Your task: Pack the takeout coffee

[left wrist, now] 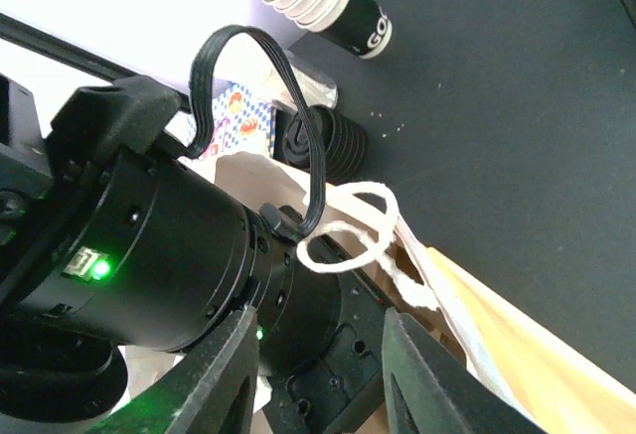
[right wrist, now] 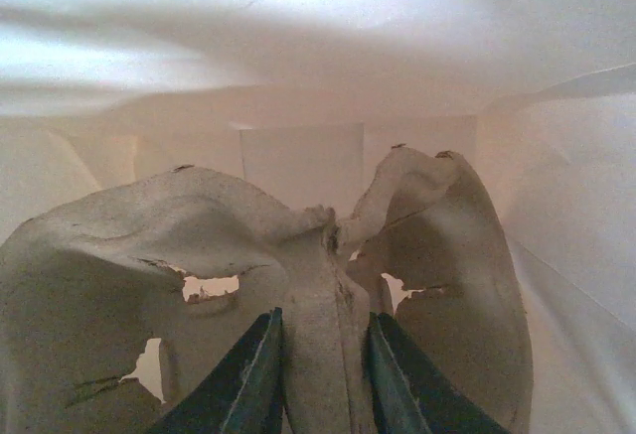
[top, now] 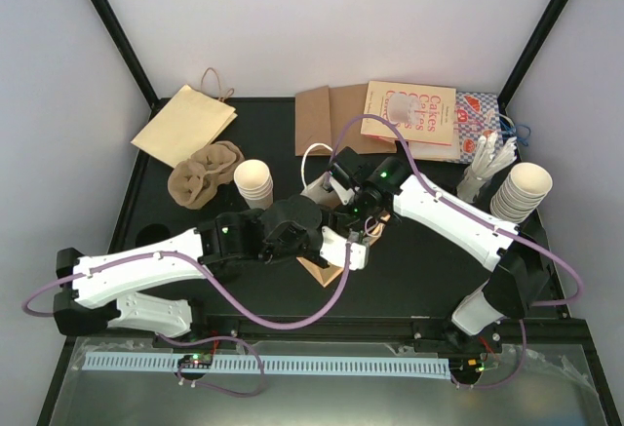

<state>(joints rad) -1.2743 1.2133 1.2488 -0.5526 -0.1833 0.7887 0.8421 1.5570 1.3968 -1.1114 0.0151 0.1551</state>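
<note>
- Right gripper (right wrist: 323,323): clenched on the middle ridge of a pulp tray (right wrist: 109,255), one finger on each side. Both are down inside the bag (right wrist: 561,206), with pale paper walls all round.
- Left gripper (left wrist: 318,323): fingers (left wrist: 224,374) apart, with nothing pinched between them. The black wrist of the right arm (left wrist: 149,255) shows through the gap, green light on.
- Bag, top view: stands mid-table where the two arms meet, mouth up. Its rim lies just right of the left fingers.
- Handle (left wrist: 358,225): a white cord loop at the bag's rim, beside the right arm's wrist.
- Coffee: I cannot pick out a lidded cup in any view, so I cannot tell where it is.
- Lids (left wrist: 338,141): a black stack on the table (top: 409,280), beyond the bag.
- Right cups (top: 522,192): a white stack near the right edge. The bottom cup (left wrist: 363,22) is black with white lettering.
- Left cups (top: 255,180): a white stack just right of a second tray (top: 203,174), which is crumpled.
- Far edge: flat tan bags (top: 185,124) on the left, flat brown bags (top: 327,119) in the centre, and a booklet (top: 409,114) to their right.
</note>
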